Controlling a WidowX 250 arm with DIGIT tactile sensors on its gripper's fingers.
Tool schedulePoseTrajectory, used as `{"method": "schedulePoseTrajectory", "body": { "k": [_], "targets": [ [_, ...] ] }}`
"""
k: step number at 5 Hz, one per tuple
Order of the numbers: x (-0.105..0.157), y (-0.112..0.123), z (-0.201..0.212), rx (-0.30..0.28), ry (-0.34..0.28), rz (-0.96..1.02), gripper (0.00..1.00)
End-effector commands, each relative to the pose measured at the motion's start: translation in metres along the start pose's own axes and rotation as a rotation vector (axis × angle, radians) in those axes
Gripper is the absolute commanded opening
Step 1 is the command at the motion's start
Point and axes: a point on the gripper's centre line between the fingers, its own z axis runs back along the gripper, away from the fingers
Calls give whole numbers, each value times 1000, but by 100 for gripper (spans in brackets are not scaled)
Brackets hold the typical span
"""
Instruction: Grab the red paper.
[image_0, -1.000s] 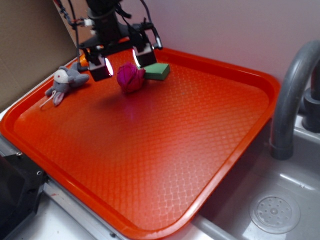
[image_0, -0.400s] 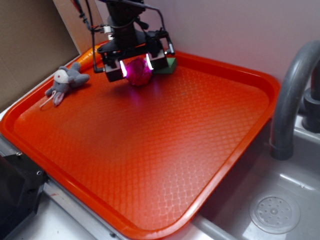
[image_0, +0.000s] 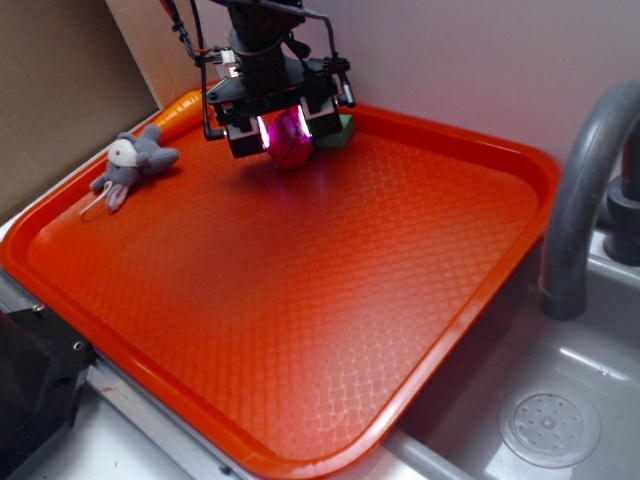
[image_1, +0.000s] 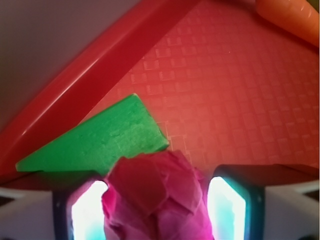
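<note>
**Jaws closing around the red paper at the far end of the tray**

In the exterior view, the nearest ground is showing a grey sink basin (image_0: 560, 400) at the lower right, with a round drain cover (image_0: 549, 427) lying in it and a curved grey faucet (image_0: 585, 190) rising beside the tray's right rim. A big orange-red tray (image_0: 300, 330) with a woven texture is filling most of the scene, and its near and middle parts are lying bare.

Farther back on the left, a small grey stuffed mouse (image_0: 130, 162) is resting on the tray near the left rim, well apart from the arm.

At the far end, the gripper (image_0: 287, 128) is hanging down over the tray with its jaws set on either side of the red paper (image_0: 290, 140), the lit pads glowing against the ball. The wrist view is showing the red paper (image_1: 157, 197) sitting between the two bright fingers (image_1: 227, 207), which are pressing close against its wrinkled sides, so the jaws are gripping the ball. Whether the paper is resting on the tray or is raised off it, I cannot tell.

Just behind the ball, a flat green block (image_1: 97, 142) is lying near the tray's far rim, its edge close to the paper. Beyond it, an orange carrot-like thing (image_1: 290, 17) is showing in the far corner.
</note>
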Motion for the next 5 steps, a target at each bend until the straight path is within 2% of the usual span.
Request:
{"method": "schedulePoseTrajectory", "body": {
  "k": [1,2,3,4,5],
  "targets": [
    [-7,18,66,30,-38,-14,0],
    [-2,32,114,-35,27,-131,0],
    [-6,44,142,-155,75,-364,0],
    [-13,58,168,-223,80,-510,0],
    [-10,64,174,-268,134,-583,0]
  ]
}}
